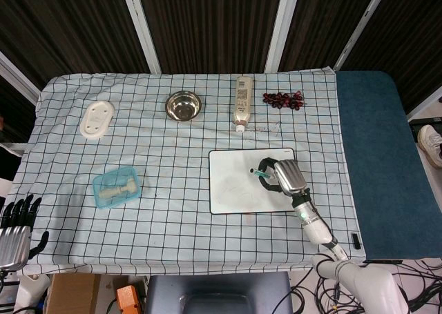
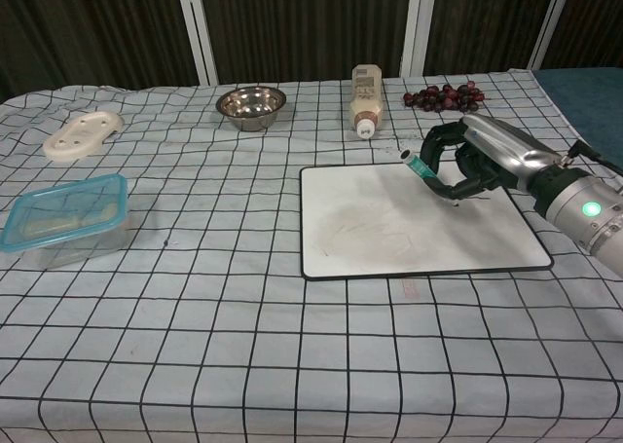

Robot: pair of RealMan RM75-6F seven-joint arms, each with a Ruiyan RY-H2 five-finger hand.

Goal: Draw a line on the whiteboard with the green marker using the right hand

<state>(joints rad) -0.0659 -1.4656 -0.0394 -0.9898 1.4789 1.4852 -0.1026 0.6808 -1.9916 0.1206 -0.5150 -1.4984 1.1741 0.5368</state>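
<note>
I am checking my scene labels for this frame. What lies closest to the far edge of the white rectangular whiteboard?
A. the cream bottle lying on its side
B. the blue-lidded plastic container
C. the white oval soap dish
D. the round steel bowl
A: the cream bottle lying on its side ends just beyond the far edge of the white rectangular whiteboard.

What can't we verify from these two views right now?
- Marker tip contact: in both views the right hand covers the lower end of the green marker, so touch on the whiteboard is unclear.
- Drawn line: too faint and partly behind the hand.
- Left hand: cut off by the head view's edge, absent from the chest view.
- Bottle label: too small.
</note>
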